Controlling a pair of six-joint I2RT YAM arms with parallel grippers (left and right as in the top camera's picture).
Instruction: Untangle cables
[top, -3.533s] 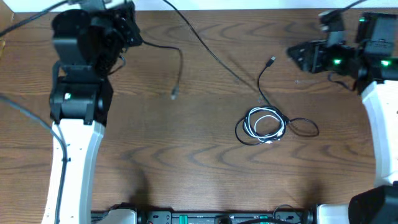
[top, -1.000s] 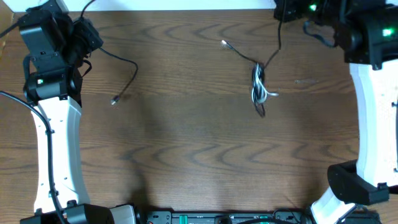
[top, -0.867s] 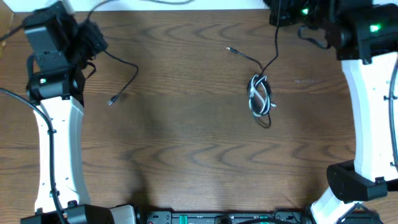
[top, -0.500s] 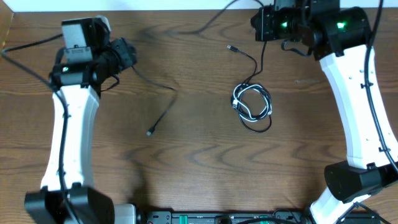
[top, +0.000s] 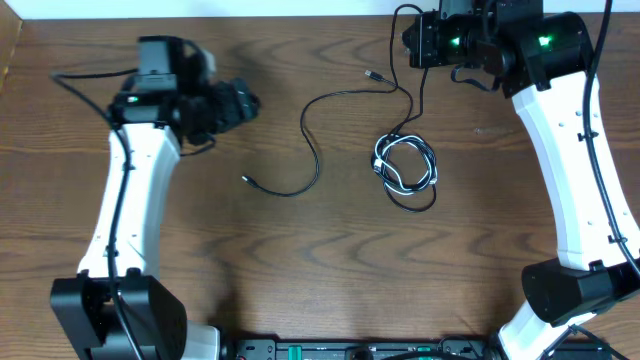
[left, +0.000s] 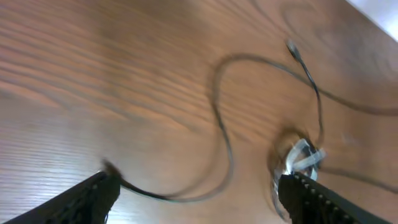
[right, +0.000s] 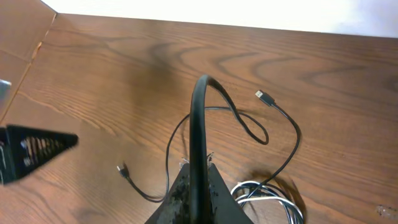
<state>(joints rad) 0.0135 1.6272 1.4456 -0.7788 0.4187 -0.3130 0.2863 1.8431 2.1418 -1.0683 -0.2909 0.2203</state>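
Note:
The black cable (top: 312, 150) lies in a loose S on the table, one plug (top: 246, 180) at its left end and another plug (top: 371, 75) further back. It runs into a small coil (top: 406, 170) wound together with the white cable (right: 268, 185). My right gripper (top: 424, 42) hangs above the coil, shut on a stretch of the black cable (right: 200, 118) that rises between its fingers. My left gripper (top: 243, 103) is open and holds nothing. In the left wrist view the left gripper (left: 199, 200) has its jaws wide apart, with the plug (left: 109, 167) by the left finger and the coil (left: 300, 157) by the right.
The brown wooden table (top: 330, 270) runs to a white edge at the back. The thick black robot cables (top: 70, 75) trail from both arms. The left arm's white link (top: 125, 210) crosses the table's left side.
My left gripper has opened and let go of the black cable, whose end now lies on the table. The left arm has come down lower. The right gripper has shut on the cable.

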